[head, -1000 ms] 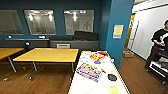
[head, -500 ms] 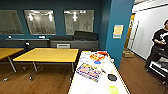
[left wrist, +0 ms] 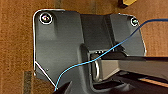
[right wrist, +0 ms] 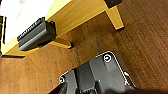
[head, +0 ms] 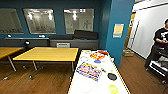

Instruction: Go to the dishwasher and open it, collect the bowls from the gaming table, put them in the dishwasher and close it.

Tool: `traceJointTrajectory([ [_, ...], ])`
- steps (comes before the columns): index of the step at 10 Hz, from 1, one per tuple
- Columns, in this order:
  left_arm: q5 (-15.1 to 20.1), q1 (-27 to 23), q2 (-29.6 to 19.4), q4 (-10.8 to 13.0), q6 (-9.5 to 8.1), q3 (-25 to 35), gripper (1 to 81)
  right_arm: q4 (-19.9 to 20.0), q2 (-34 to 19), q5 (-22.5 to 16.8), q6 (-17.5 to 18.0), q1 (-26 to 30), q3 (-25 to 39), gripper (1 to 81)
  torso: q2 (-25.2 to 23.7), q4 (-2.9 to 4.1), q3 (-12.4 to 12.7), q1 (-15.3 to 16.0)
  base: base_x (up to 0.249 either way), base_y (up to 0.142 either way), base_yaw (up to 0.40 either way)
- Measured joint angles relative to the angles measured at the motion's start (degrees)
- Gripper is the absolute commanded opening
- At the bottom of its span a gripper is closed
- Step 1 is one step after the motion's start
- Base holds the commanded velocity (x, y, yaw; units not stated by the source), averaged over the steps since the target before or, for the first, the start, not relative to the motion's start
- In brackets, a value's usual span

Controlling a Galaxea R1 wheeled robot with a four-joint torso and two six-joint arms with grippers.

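Progress looks near zero: I see no dishwasher, just a white worktop [head: 100, 75] with a bowl and clutter ahead and a yellow worktop [head: 47, 53] left. Can't tell either claw's state.

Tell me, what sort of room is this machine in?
Probably a common room or meeting room in an office building. There are yellow tables on a wooden floor, dark blue walls with inner windows, and a long white table strewn with colourful things.
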Motion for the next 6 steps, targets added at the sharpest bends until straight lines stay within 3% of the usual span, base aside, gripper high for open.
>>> traceJointTrajectory([
  [3,-0.3,-0.7,0.0,0.0,-0.01,0.0,81.1,0.0,-3.3,1.5,5.9,9.5,2.6,81.1,0.0,0.0,-5.4,0.0,0.0,0.0,0.0],
  [6,-0.5,-1.5,0.0,-0.1,-0.01,0.0,81.1,0.0,-4.7,-0.7,11.0,17.3,3.2,81.1,0.1,0.0,-11.2,0.1,0.0,0.0,0.0],
])
